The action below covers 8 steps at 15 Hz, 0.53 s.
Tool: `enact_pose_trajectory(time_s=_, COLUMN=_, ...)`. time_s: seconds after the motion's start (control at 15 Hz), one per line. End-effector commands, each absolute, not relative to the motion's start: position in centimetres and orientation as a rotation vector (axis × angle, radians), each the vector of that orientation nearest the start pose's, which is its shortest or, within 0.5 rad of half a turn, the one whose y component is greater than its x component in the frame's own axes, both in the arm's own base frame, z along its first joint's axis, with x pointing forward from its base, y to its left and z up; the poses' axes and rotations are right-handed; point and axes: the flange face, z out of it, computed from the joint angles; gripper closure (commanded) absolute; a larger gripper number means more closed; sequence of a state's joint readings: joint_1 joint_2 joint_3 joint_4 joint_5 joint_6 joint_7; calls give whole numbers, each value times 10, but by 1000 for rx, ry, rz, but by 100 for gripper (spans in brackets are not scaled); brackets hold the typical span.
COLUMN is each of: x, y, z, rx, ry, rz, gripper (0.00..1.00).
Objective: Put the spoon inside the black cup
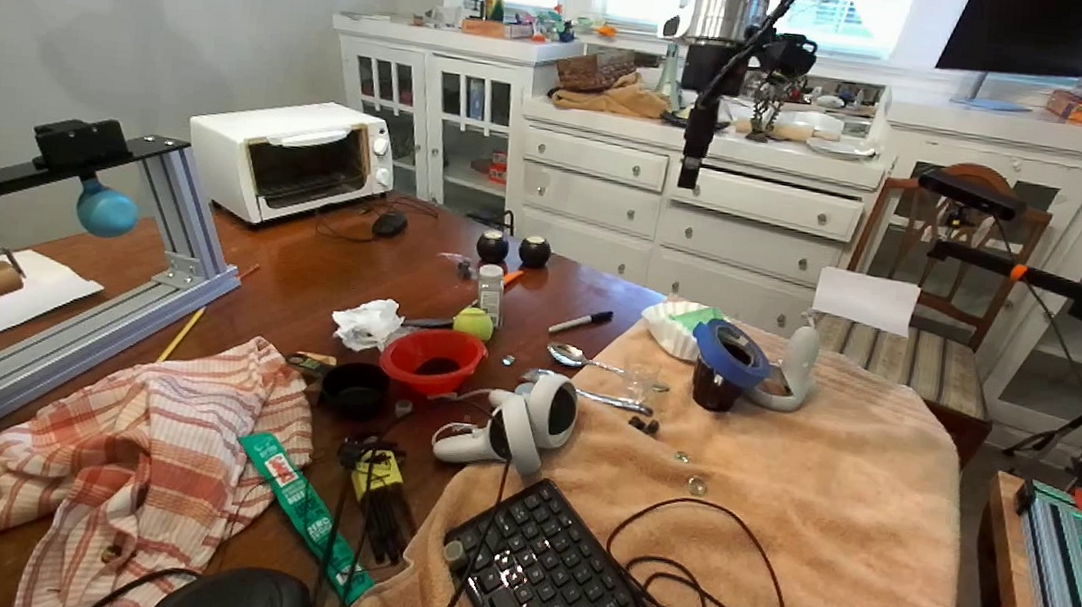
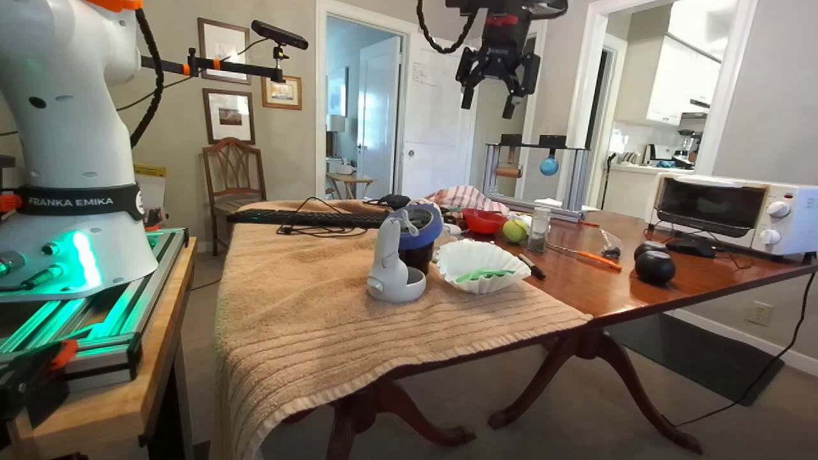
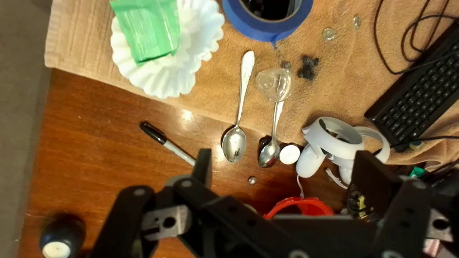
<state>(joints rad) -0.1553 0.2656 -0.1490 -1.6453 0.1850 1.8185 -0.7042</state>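
Note:
Two silver spoons lie side by side. The spoon (image 3: 233,145) nearer the marker has its bowl on bare wood and its handle on the towel; a clear piece lies over the handle of the second spoon (image 3: 269,154). A dark cup (image 1: 715,390) with a blue tape roll (image 3: 267,30) around its top stands on the towel. Beside the red bowl is a low black cup-like bowl (image 1: 354,391); which of these two is the black cup, I cannot tell. High above the table, my gripper (image 2: 488,105) is open, nothing between its fingers (image 3: 204,168).
White controllers (image 3: 335,138) lie close to the spoons, and another controller (image 2: 393,275) stands against the dark cup. Around them are a paper filter (image 3: 168,77), a marker (image 3: 166,143), a red bowl (image 1: 434,361), a keyboard (image 1: 561,587) and loose cables.

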Motion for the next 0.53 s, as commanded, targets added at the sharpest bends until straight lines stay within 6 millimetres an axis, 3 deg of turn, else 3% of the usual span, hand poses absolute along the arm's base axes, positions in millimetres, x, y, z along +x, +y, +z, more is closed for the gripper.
enact_pose_trajectory(time_s=0.0, x=660, y=-158, z=418, rx=-2804, ry=-738, rz=7, gripper=0)
enact_pose_trajectory(time_s=0.33, x=699, y=-108, z=368, rx=-2560, ry=-771, rz=2, gripper=0)
enact_pose_trajectory(time_s=0.47, x=706, y=-102, z=348, rx=-2529, ry=-745, rz=30, gripper=0)
